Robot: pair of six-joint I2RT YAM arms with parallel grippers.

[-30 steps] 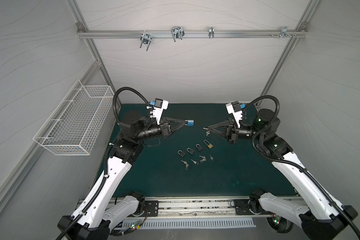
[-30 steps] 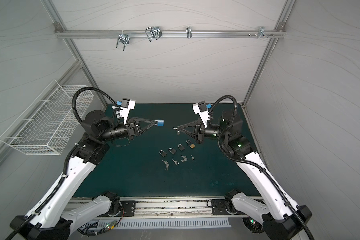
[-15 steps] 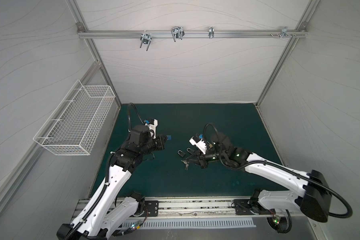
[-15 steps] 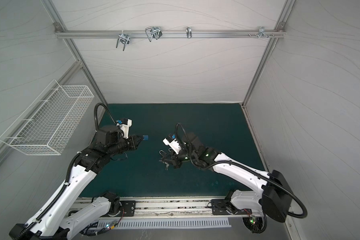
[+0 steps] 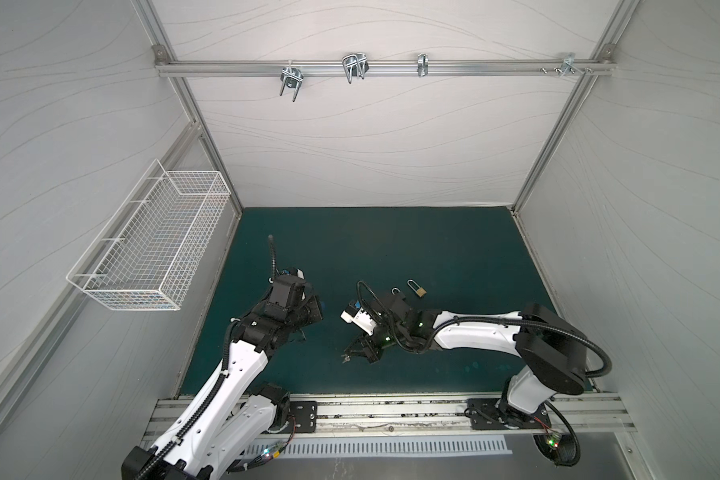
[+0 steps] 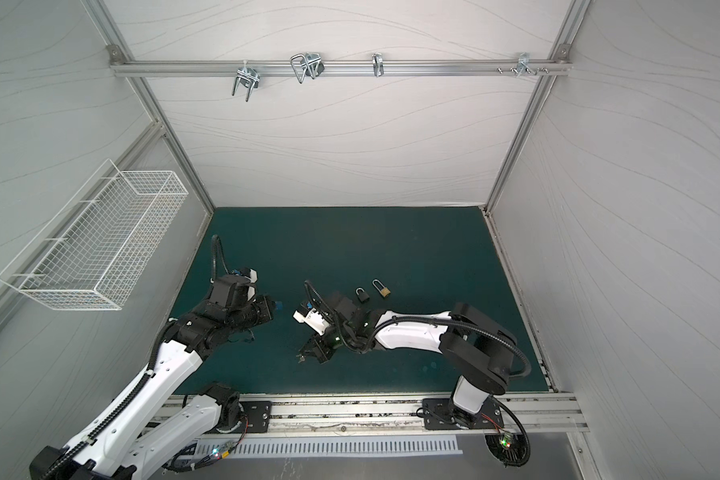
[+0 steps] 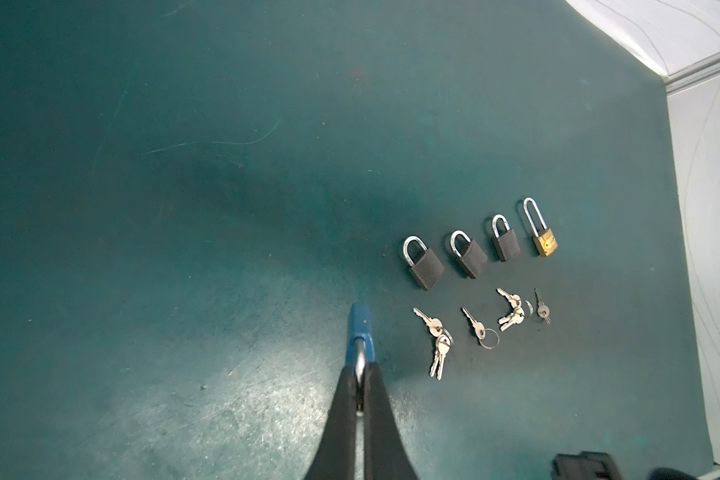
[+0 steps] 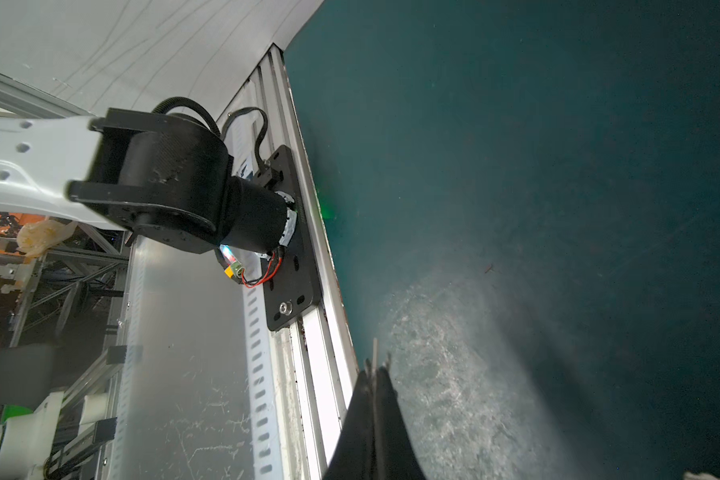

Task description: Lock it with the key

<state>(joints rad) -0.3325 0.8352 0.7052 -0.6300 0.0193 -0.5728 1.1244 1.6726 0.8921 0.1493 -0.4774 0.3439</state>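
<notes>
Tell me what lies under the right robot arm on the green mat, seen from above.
In a top view only a black padlock with a silver shackle and a brass long-shackle padlock show, just past the right robot arm. Whatever lies beneath that arm is covered.

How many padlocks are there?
5. Three black padlocks lie in a row on the green mat, the brass padlock at its end, and the blue padlock is pinched in the left fingers.

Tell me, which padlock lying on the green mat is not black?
The brass padlock at the row's end: gold-coloured, with a taller loop. The other three padlocks are black.
</notes>
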